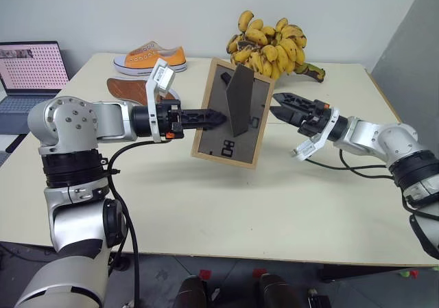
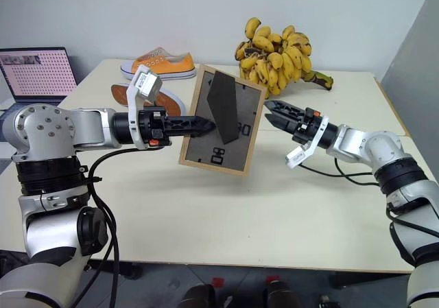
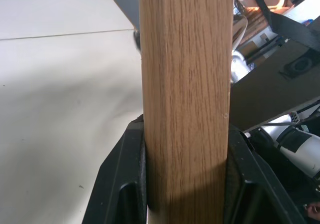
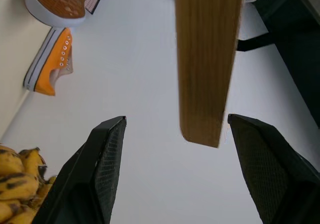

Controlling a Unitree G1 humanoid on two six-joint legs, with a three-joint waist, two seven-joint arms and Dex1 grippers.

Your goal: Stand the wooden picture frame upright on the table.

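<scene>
The wooden picture frame (image 1: 230, 135) hangs tilted in the air above the table (image 1: 226, 205). Its dark back faces me and the easel stand (image 1: 240, 99) is swung out. My left gripper (image 1: 216, 118) reaches in from the left and is shut on the frame's left side. In the left wrist view the light-wood edge (image 3: 185, 109) sits tight between both black fingers (image 3: 125, 184). My right gripper (image 1: 280, 105) is open just to the right of the frame's right side, not touching it. Its wrist view shows the frame's wooden edge (image 4: 207, 59) hanging ahead of the spread fingers (image 4: 100, 169).
A bunch of bananas (image 1: 271, 44) lies at the back of the table. At the back left are an orange shoe (image 1: 151, 57) and a second shoe (image 1: 130, 88) turned sole up. A laptop (image 1: 27, 68) stands off the left edge. The right arm's cable (image 1: 343, 167) trails over the tabletop.
</scene>
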